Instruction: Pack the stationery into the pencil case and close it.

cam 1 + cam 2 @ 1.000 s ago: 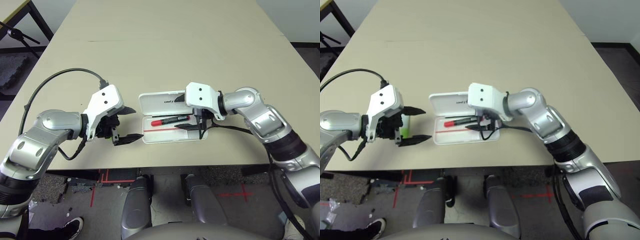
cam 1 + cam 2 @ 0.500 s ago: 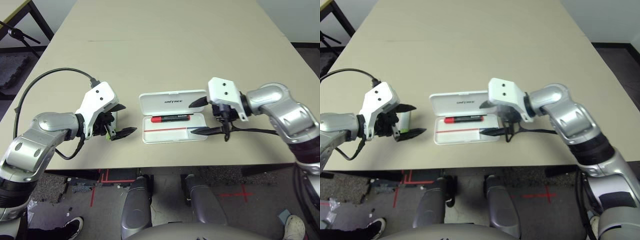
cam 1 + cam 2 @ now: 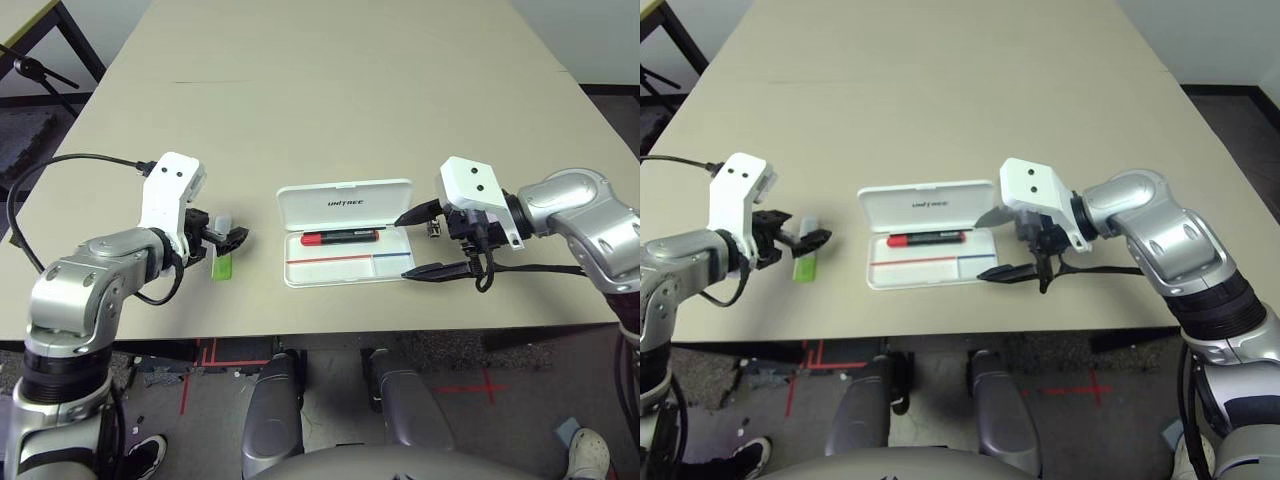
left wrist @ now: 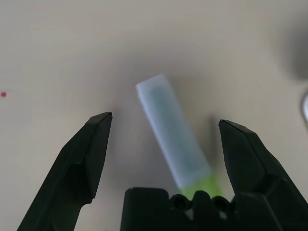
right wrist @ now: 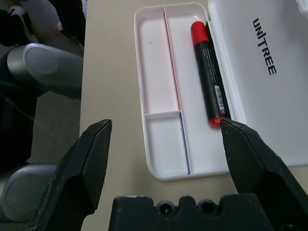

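Note:
The white pencil case (image 3: 345, 268) lies open near the table's front edge, its lid (image 3: 345, 199) folded back. A black marker (image 3: 340, 237) with a red cap rests in the tray's far slot, also seen as the marker (image 5: 209, 72) in the right wrist view. My right gripper (image 3: 420, 242) hovers open just right of the tray, fingers pointing at it, holding nothing. The pale green-and-white bar (image 3: 221, 260) lies on the table left of the case. My left gripper (image 3: 228, 240) hangs open over the bar (image 4: 173, 134), a finger on each side without touching it.
A small dark-and-silver piece (image 3: 434, 230) shows by the right gripper's body; I cannot tell whether it is the clip. The table (image 3: 330, 90) stretches far behind the case. Cables trail from both wrists. The front table edge runs close below the case.
My right gripper has pulled out of the case to the right, leaving the marker in the tray. My left gripper has swung left and turned down over the green-and-white bar.

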